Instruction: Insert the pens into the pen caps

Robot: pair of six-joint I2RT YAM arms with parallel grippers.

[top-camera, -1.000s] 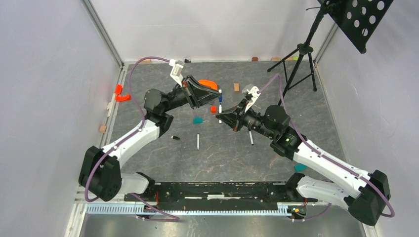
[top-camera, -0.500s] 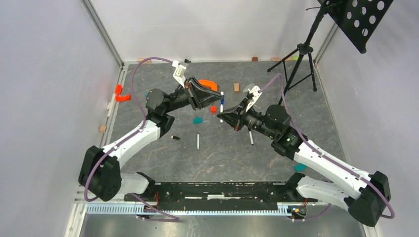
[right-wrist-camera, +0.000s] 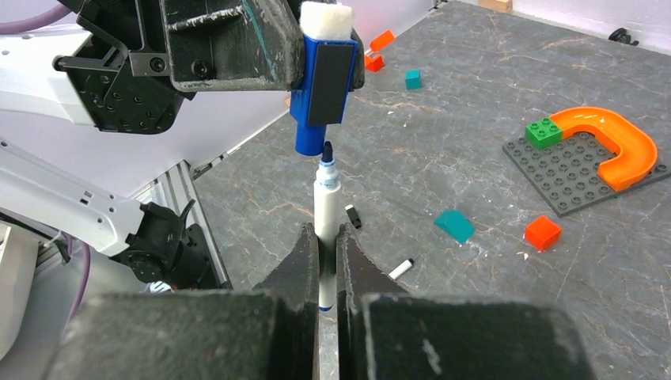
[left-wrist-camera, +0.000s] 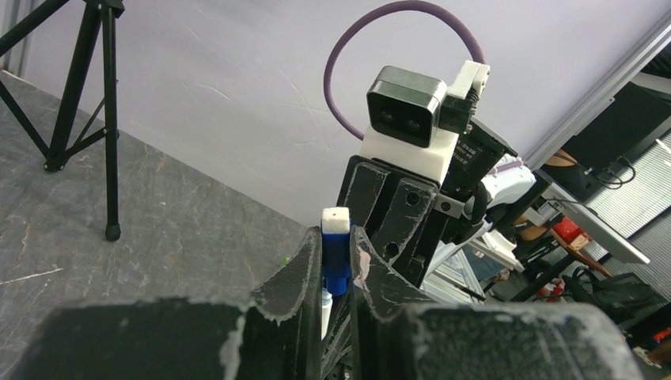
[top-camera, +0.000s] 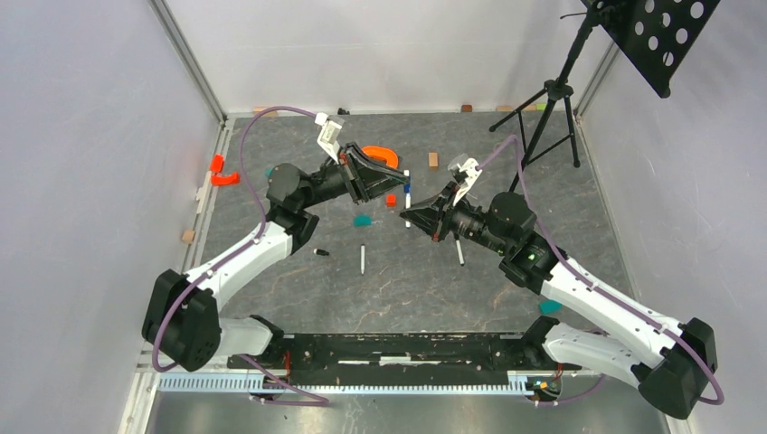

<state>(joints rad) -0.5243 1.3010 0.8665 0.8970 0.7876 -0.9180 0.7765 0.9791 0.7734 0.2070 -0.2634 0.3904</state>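
Lining up comes first: the right hand (right-wrist-camera: 327, 234) grips the pen (right-wrist-camera: 326, 194), its tip right at the mouth of the cap (right-wrist-camera: 323, 87) that the left hand (left-wrist-camera: 336, 239) grips, above the far middle of the counter (right-wrist-camera: 475, 305). Push straight and slow.

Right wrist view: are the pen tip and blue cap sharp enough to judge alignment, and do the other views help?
Right wrist: pen tip and blue cap sharp, evenly lit, no glare. Left wrist: cap crisp, foreground fingers blurred. Top external: both too small to judge.
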